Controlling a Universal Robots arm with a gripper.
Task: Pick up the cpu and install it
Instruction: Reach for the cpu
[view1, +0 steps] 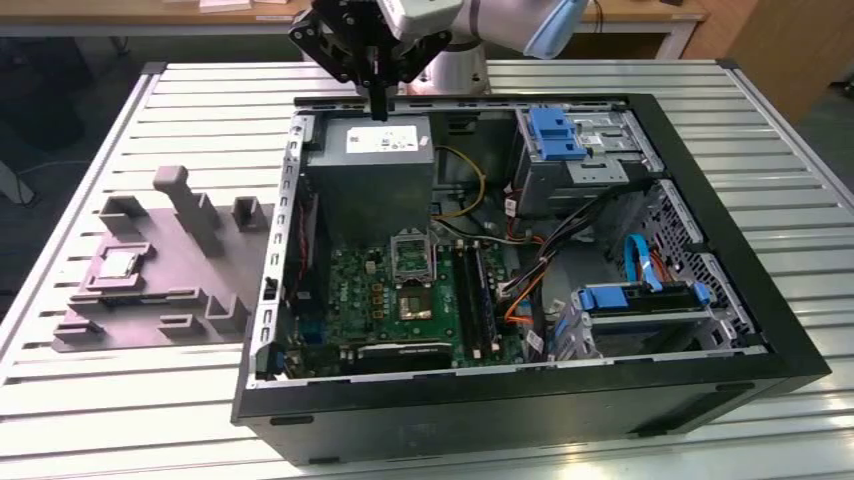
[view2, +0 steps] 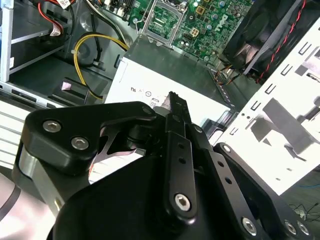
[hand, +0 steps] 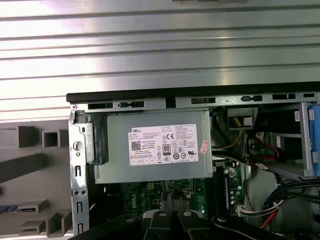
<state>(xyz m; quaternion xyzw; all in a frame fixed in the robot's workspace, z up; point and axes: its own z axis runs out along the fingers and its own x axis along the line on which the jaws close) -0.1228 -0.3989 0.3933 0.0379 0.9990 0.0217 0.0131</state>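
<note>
cpu (view1: 120, 262) on fixture (view1: 140, 300), pincer (view1: 380, 112) over PSU (view1: 370, 180)

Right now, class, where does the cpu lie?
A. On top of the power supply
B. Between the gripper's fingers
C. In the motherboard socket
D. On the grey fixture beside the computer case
D: in the exterior view the cpu rests on the grey fixture, outside the computer case, while the gripper hangs over the power supply.

A white printed label (hand: 164, 146) (certification marks) sits on the power supply (hand: 112, 150).
</note>
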